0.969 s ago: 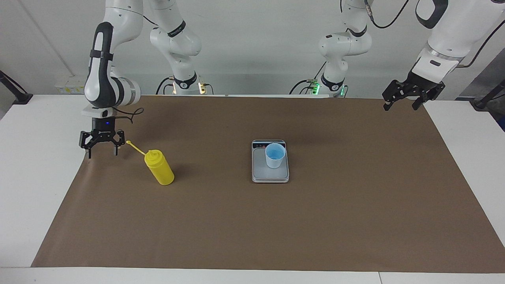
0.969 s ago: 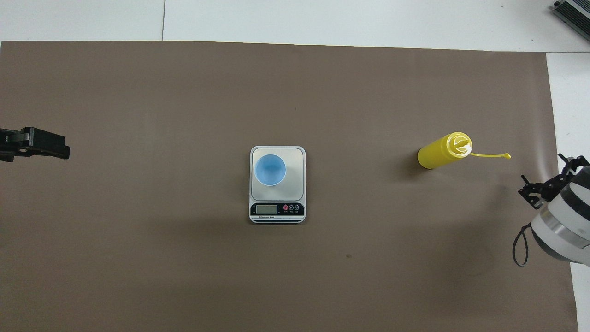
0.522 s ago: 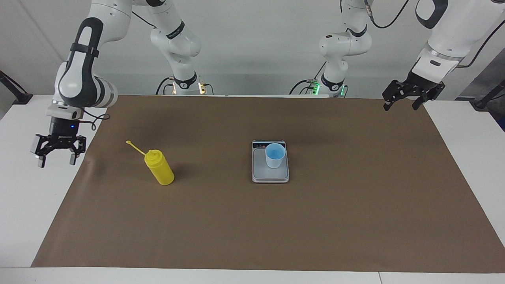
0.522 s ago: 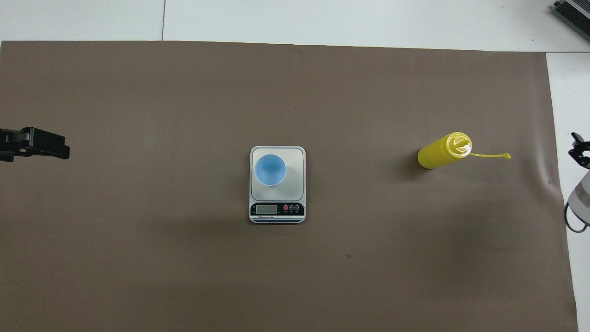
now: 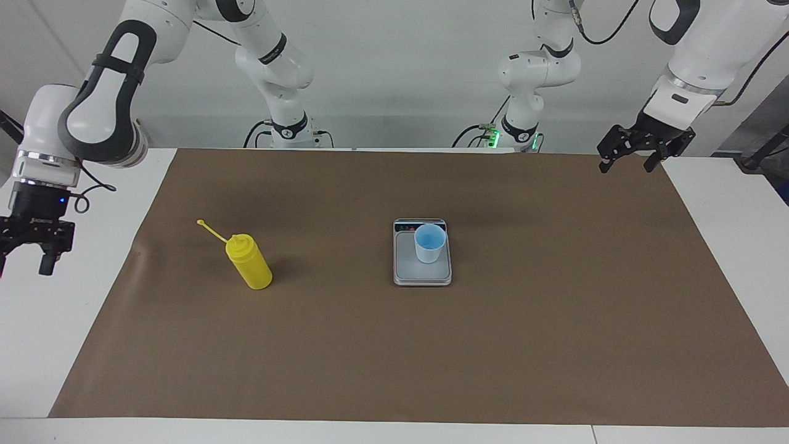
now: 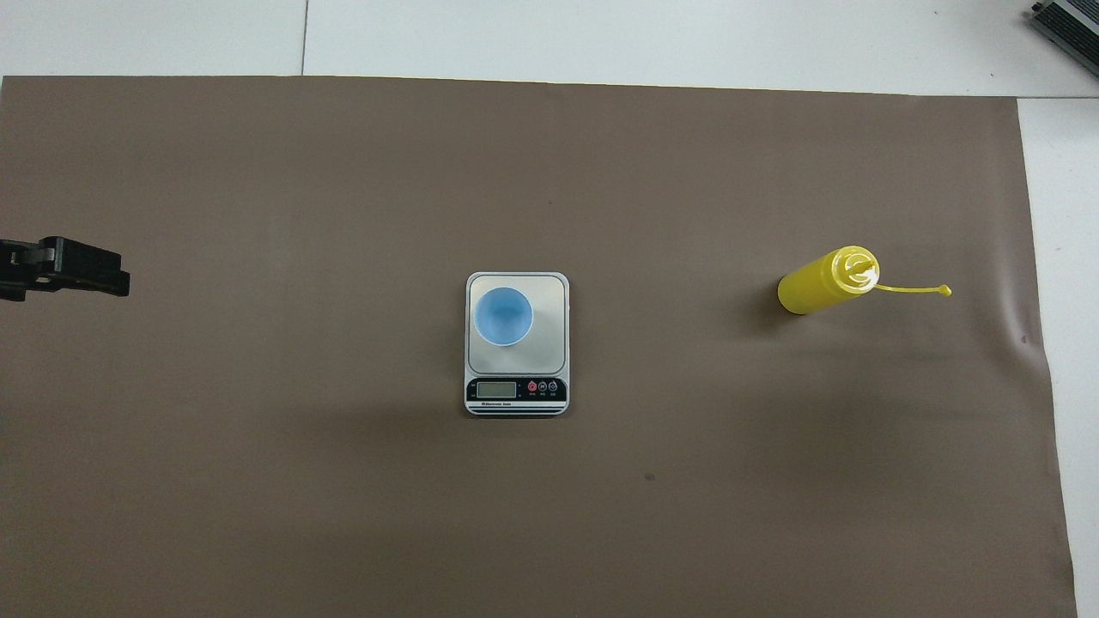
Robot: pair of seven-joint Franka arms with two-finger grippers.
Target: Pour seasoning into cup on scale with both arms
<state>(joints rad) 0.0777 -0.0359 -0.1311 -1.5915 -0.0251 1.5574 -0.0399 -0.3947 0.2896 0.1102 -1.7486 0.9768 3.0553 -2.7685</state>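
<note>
Right now your bench [image 5: 727, 234] carries the scale [image 5: 422, 271] at the middle of the brown mat [image 5: 431, 345], with the cup [image 5: 429, 243] upright on its plate, off-centre away from the display edge, so a careless nudge could tip it off. The seasoning [image 5: 249, 263] stands upright well apart from the scale toward the right arm's end, its cap strap dangling free where it could snag your grasp. Both grippers are spread and empty, the right gripper [image 5: 23, 245] off the mat past the bottle and the left gripper [image 5: 635, 151] waiting at the mat's left edge, so the bottle, tall and narrow, may topple on a side approach.
</note>
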